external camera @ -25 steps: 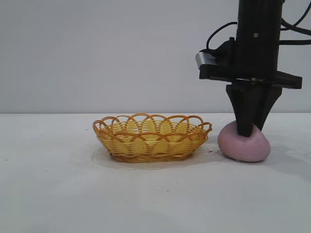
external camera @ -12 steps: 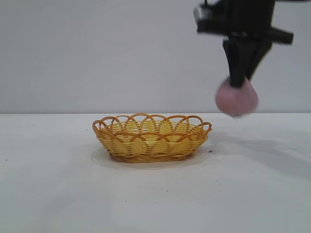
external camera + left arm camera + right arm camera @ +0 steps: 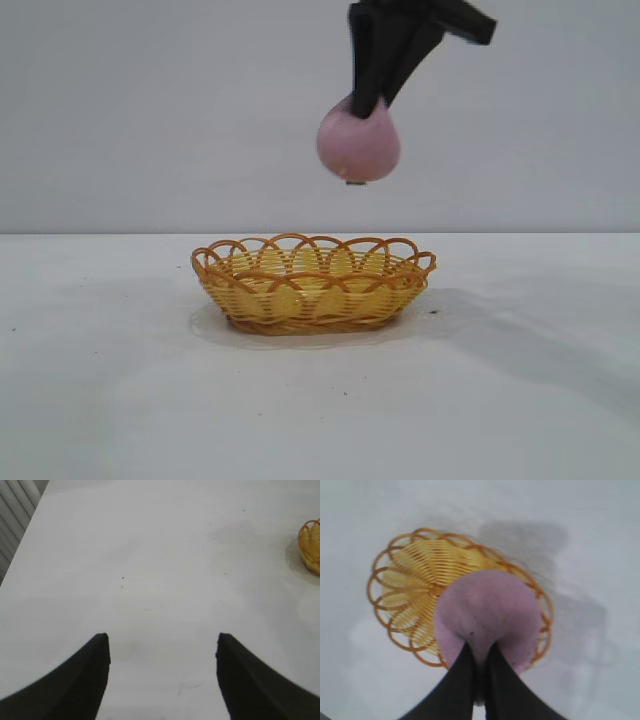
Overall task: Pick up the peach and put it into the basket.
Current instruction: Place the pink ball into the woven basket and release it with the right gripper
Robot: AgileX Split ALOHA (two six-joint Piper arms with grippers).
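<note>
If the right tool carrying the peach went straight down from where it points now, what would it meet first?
Probably the basket. The right tool points down with the peach held above the basket's right half, so the peach would likely touch the woven floor first, though depth is uncertain.

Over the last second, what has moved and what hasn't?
The right gripper, shut on the peach, lifted it off the table and carried it leftward; it now hangs above the basket. The basket stayed put.
</note>
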